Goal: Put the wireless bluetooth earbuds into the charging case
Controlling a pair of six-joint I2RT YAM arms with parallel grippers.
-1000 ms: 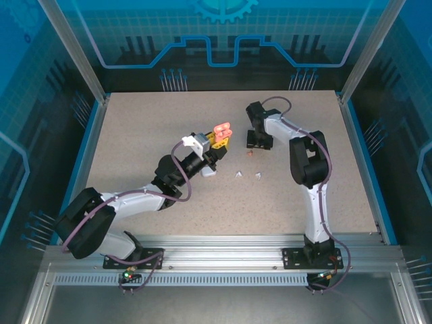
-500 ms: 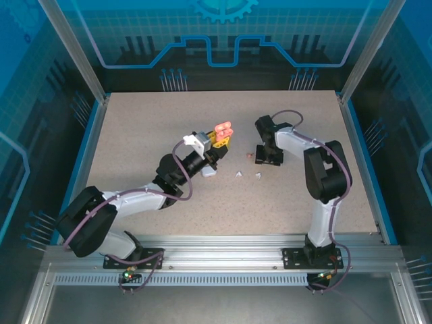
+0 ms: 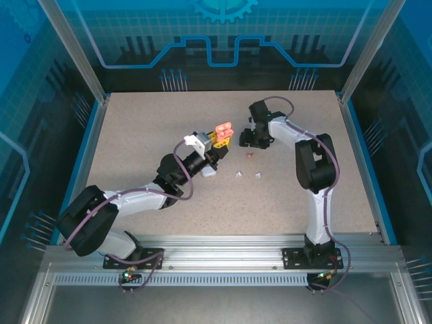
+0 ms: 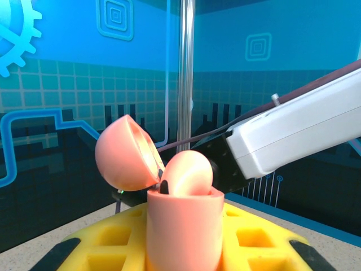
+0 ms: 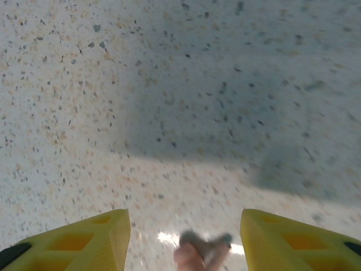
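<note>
The left fingers (image 3: 220, 139) stay closed on the pink charging case (image 4: 183, 226), its lid (image 4: 123, 153) hinged open, lifted over the middle of the worktop (image 3: 135, 135) just as before. The right fingers (image 3: 255, 140) stand apart and grip nothing. Half a second ago they were nearer and further right; now they have swung back toward the far side. A pink earbud (image 5: 201, 252) lies on the worktop below them, unmoved. Two white earbuds (image 3: 237, 174) lie side by side nearer the arms, where they were.
</note>
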